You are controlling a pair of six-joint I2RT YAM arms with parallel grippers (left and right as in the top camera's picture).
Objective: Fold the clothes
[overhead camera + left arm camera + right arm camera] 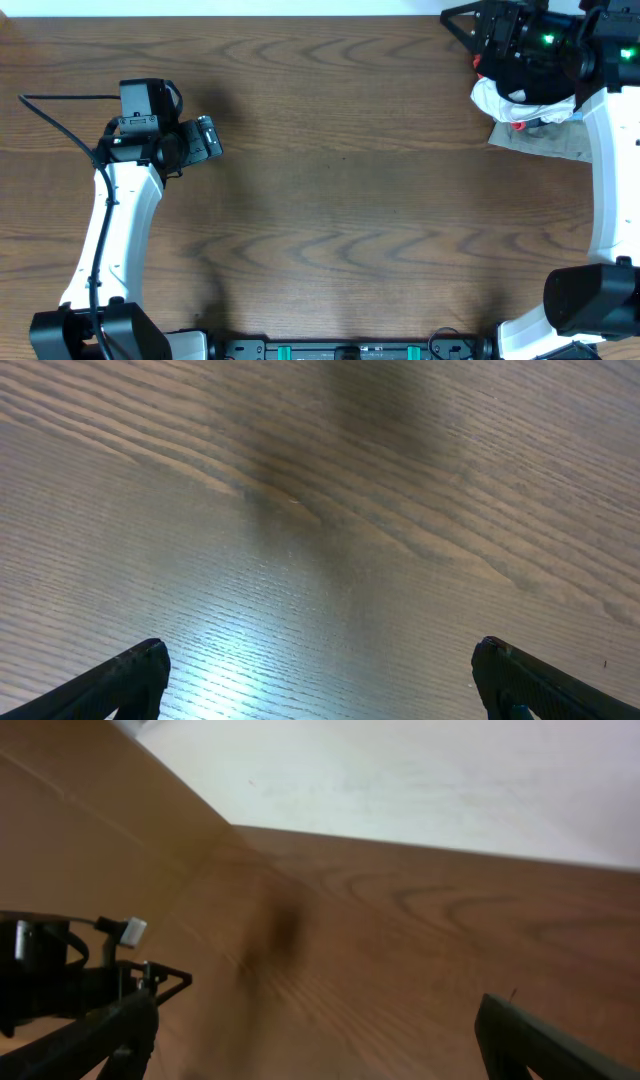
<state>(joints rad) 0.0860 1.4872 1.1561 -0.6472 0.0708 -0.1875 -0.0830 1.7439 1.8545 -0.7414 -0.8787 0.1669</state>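
Black cloth shows in the overhead view. My right arm's dark wrist covers the top of a pile at the back right and hides some of what lies under it. My right gripper (466,30) hangs there near the table's far edge, pointing left. In the right wrist view the right gripper (315,1040) is open over bare wood. My left gripper (212,138) hovers over the left part of the table. It is also open, with only wood grain between the fingers of the left gripper (320,680).
A white garment (495,100) with red trim lies on a khaki-grey garment (548,142) at the back right, partly under my right arm. The brown wooden table (340,200) spans the view. The arm bases stand along the front edge.
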